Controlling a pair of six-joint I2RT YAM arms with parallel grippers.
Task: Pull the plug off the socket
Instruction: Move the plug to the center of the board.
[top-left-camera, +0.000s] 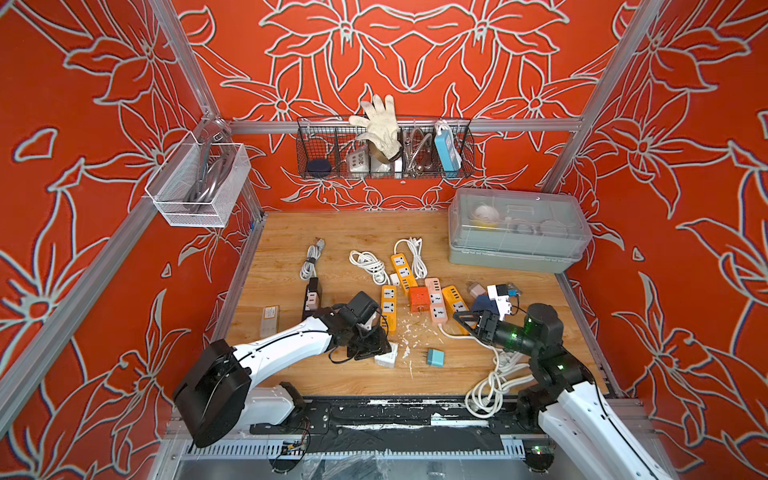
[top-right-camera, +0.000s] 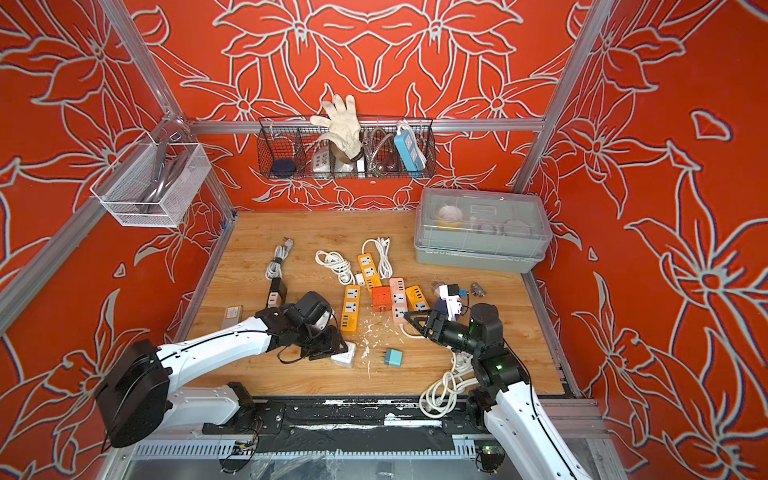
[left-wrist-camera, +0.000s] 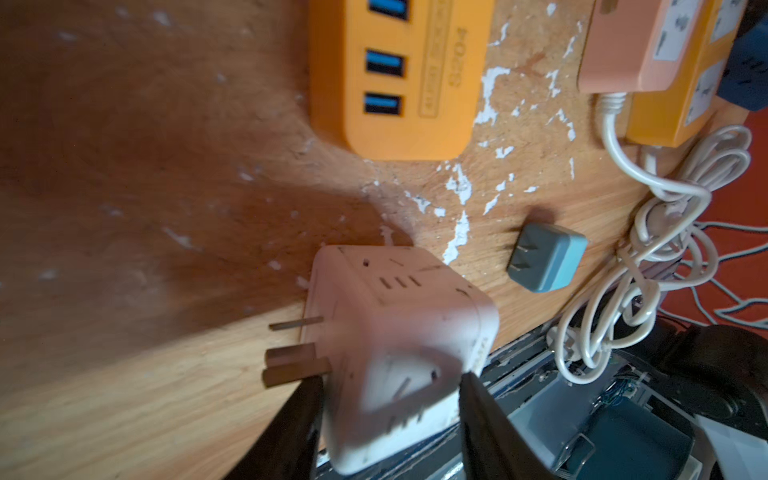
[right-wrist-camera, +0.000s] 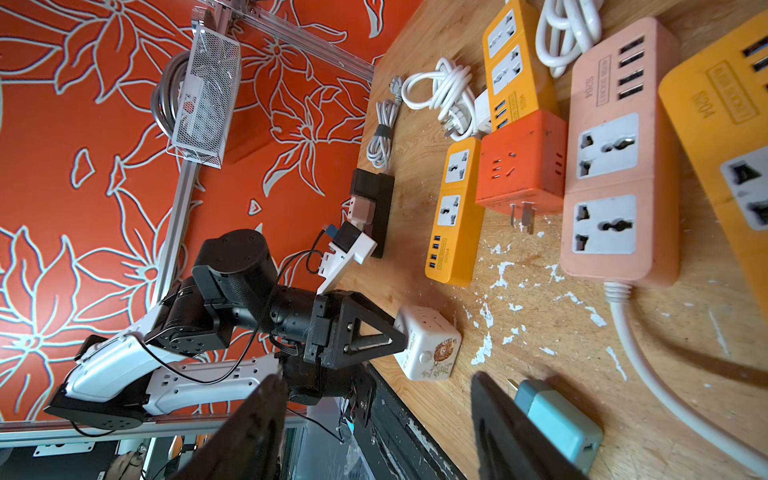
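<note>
Your left gripper (left-wrist-camera: 388, 386) has its two black fingers clamped against opposite flanks of the white cube socket (left-wrist-camera: 399, 316). The cube is matte plastic with rounded corners. It has narrow slots cut into its faces, and three flat brass-coloured prongs (left-wrist-camera: 291, 365) jut from one side. It sits on the wooden table (top-left-camera: 332, 232) near the front edge, where the grainy veneer is flaked away in ragged white patches.

The plug (left-wrist-camera: 548, 262) is out of the socket. It is a small teal block with softened corners and two thin flat blades. It lies on its side on the bare wood, near the cube but not touching it, between the cube and the loose loops of glossy white cord (top-left-camera: 494, 382).

Your right gripper (top-left-camera: 467, 322) has its jaws spread wide with nothing between them. It hangs over the near end of a yellow power strip (top-left-camera: 455, 303). In the right wrist view the plug lies just beside one dark finger (right-wrist-camera: 511, 424).

Beyond the cube sit another smooth yellow strip (left-wrist-camera: 399, 75) with blue ports and a long pink strip (right-wrist-camera: 615, 166) with white socket plates.
</note>
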